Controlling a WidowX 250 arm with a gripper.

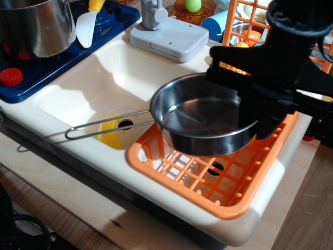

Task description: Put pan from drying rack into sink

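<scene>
hand fingertips hidden behind pan rim

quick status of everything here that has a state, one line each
pan: lifted clear of the rack, held by its far rim, empty, handle pointing left
tool: shut on the pan rim
drying rack: empty, grid bottom bare
sink: no water, a yellow piece by the drain hole
steel pot: upright on the blue stove
</scene>
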